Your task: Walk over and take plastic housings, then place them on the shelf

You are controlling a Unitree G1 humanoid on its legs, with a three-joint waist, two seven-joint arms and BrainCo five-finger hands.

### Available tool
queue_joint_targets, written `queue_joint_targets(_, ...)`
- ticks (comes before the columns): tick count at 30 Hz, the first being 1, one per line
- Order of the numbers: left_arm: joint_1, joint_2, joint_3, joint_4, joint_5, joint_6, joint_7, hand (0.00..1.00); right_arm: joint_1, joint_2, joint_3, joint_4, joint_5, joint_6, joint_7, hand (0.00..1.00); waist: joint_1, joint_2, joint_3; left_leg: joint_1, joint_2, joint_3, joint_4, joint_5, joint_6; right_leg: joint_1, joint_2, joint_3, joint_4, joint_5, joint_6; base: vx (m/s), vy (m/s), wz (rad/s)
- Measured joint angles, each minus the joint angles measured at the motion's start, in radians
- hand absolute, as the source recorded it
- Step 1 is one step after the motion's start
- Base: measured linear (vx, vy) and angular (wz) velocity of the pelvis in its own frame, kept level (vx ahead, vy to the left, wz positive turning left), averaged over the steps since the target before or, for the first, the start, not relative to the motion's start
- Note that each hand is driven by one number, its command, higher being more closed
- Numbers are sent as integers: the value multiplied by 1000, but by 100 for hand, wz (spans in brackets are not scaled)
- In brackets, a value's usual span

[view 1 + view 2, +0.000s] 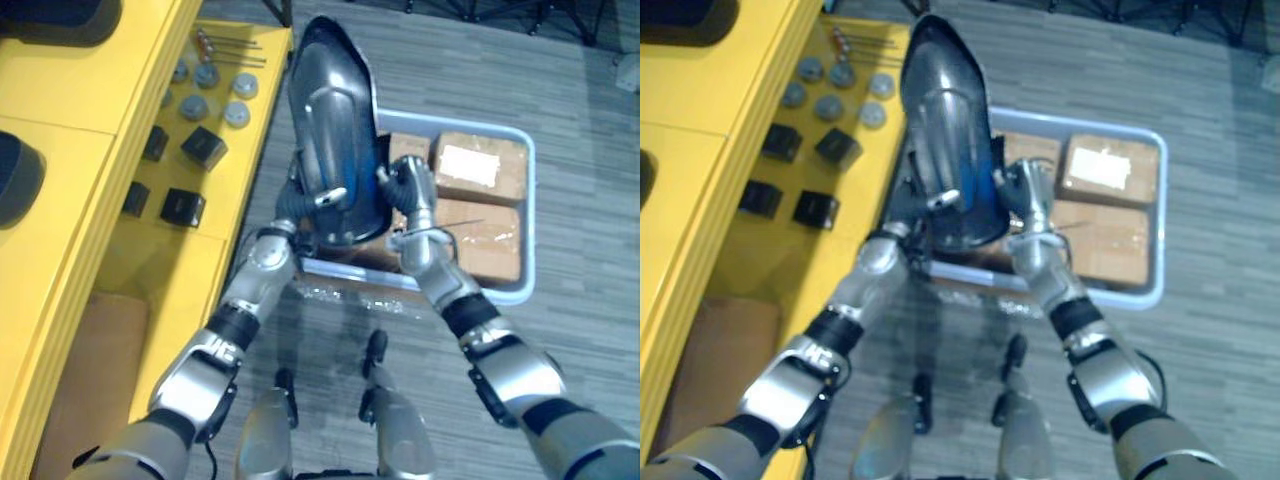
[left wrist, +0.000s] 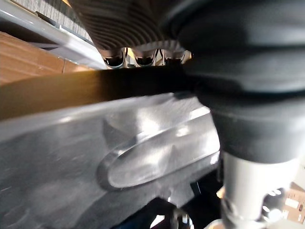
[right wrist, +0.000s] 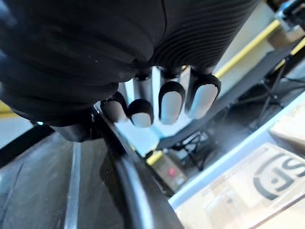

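Observation:
A large dark grey plastic housing (image 1: 335, 140) is held upright between both hands, above the near edge of a grey bin. My left hand (image 1: 291, 206) is closing on its lower left edge from behind; in the left wrist view the fingers (image 2: 136, 58) hook over the rim of the housing (image 2: 95, 157). My right hand (image 1: 411, 192) clasps the lower right edge. In the right wrist view its fingers (image 3: 169, 102) curl beside the dark rim of the housing (image 3: 57, 191).
The grey bin (image 1: 527, 165) on the floor holds cardboard boxes (image 1: 480, 165). At left stands the yellow shelf (image 1: 100, 130), with black blocks (image 1: 203, 147) and grey discs (image 1: 238, 113) on a lower level. A brown box (image 1: 90, 370) lies beneath it.

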Motion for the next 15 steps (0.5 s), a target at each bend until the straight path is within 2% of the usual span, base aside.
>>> queue_joint_targets(3, 0, 2, 0, 0, 11, 0, 27, 100, 20, 5, 1, -47, 1, -1, -15, 100, -9, -10, -2, 0, 0, 1, 1, 0, 0, -1, 0, 1, 0, 0, 0, 0, 0, 0)
queue_joint_targets(15, 1, -1, -17, -12, 56, -3, 98, 100, 50, 11, 20, -122, 26, 0, -34, 100, -16, -10, -2, 20, -2, 6, -2, 0, 0, 13, -1, 6, 0, 1, -1, 0, 0, 0)
